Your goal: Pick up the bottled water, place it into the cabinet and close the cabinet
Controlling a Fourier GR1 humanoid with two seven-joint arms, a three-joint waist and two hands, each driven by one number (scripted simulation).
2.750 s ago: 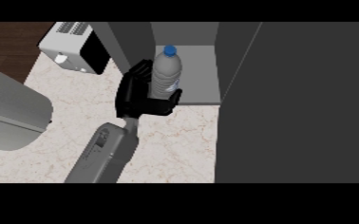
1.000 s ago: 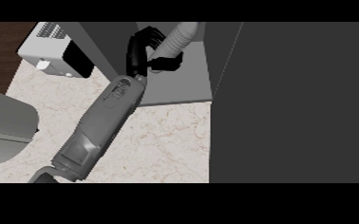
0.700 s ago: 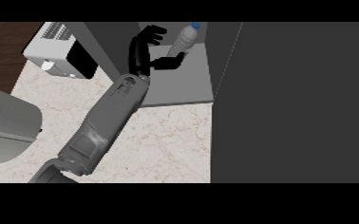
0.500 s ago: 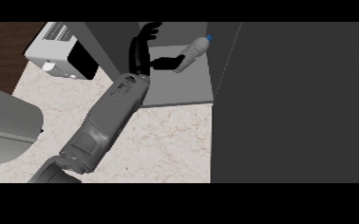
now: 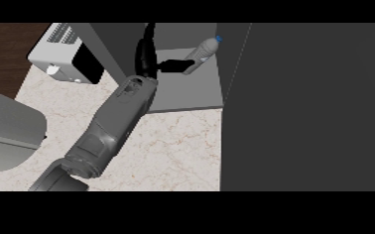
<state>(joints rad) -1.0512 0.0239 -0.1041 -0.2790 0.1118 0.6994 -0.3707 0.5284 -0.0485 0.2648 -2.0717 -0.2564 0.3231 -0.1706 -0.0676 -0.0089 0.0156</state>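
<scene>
You've got the left hand reaching into the open cabinet from the lower left, forearm stretched diagonally across the marble counter. Fingers point up toward the back of the cabinet, fairly straight and close together; thumb sticks out sideways to the right, its tip at the lower end of the bottled water. Nothing is curled round the bottle, so read the hand as open. Whether the thumb actually touches the bottle is hard to tell from this angle.

The bottled water sits inside the cabinet, tilted, blue cap up and to the right, close against the cabinet's right wall. The big dark cabinet door fills the right side of your view. Toaster at upper left on the counter, grey rounded object at left edge.
</scene>
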